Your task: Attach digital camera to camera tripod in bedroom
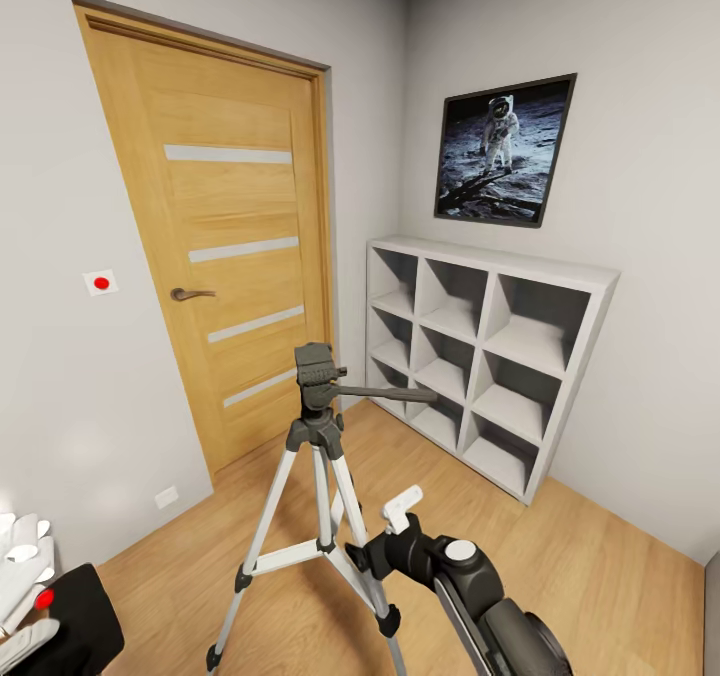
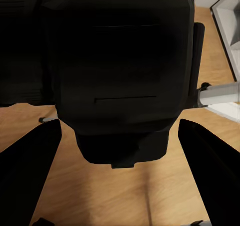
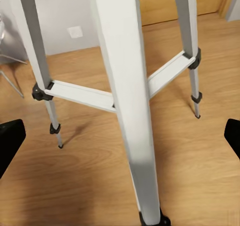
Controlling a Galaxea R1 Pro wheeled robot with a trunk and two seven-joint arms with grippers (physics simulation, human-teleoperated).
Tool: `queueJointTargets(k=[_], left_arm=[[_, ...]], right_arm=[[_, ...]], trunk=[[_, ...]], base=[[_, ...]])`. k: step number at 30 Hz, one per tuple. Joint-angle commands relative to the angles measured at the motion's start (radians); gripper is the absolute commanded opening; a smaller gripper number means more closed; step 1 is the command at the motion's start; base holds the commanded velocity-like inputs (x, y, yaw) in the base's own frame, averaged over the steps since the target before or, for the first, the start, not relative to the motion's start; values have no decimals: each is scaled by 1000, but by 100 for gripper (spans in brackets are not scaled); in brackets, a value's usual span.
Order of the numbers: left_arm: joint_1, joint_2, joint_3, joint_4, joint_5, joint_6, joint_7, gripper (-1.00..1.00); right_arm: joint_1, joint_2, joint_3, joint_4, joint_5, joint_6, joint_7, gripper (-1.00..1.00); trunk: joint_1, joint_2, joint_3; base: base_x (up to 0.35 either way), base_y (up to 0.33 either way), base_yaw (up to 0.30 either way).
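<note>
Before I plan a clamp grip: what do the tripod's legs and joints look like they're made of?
The camera tripod has legs that look like silver-grey metal with a smooth satin finish, judging by their flat, evenly shaded faces. The joints and feet look like matte black plastic or rubber; the render leaves which open.

I count one tripod point(image 1: 318, 476) with three silver legs, one camera point(image 1: 70, 621), one door point(image 1: 225, 246) with four frosted stripes, one shelf unit point(image 1: 485, 356), one framed picture point(image 1: 503, 151) and two grippers: left point(image 1: 22, 586), right point(image 1: 400, 508).
</note>
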Motion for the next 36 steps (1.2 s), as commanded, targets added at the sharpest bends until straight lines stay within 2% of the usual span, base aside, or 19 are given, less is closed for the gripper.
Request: queueJointTargets(k=[1,4,8,13,18,24,28,29,30,32,36], left_arm=[[0,0,1,-2,0,4,-8,-100],[0,2,1,-2,-3,-14,-32,-100],[0,8,1,-2,-5,-84,-98,-100],[-1,12,2,2,-5,-143,-184,-100],[-12,13,3,1,-5,-169,-236,-100],[-49,20,1,-1,-5,-174,-262,-100],[-95,68,-16,3,-7,-175,-319,-100],[-95,68,-16,3,-7,-175,-319,-100],[-109,100,-31,4,-7,-175,-344,-100],[-127,134,-44,6,-6,-173,-363,-100],[-168,186,-60,9,-4,-165,-388,-100]], right_arm=[[-3,3,0,5,1,3,4,100],[-6,9,-1,17,1,-1,5,100],[-10,14,0,28,4,-8,7,100],[-13,16,3,45,10,-61,6,100],[-36,19,1,77,11,-102,2,100],[-51,21,0,97,14,-115,1,100],[-66,21,1,140,15,-153,0,100],[-66,21,1,140,15,-153,0,100],[-77,21,1,167,15,-178,1,100],[-90,21,1,198,15,-198,2,100],[-109,21,4,242,15,-221,4,100]], trunk=[[1,-2,-2],[1,-2,-2],[1,-2,-2],[1,-2,-2],[1,-2,-2],[1,-2,-2],[1,-2,-2],[1,-2,-2],[1,-2,-2],[1,-2,-2],[1,-2,-2]], base=[[0,0,0],[0,0,0],[0,0,0],[0,0,0],[0,0,0],[0,0,0],[0,0,0],[0,0,0],[0,0,0],[0,0,0],[0,0,0]])
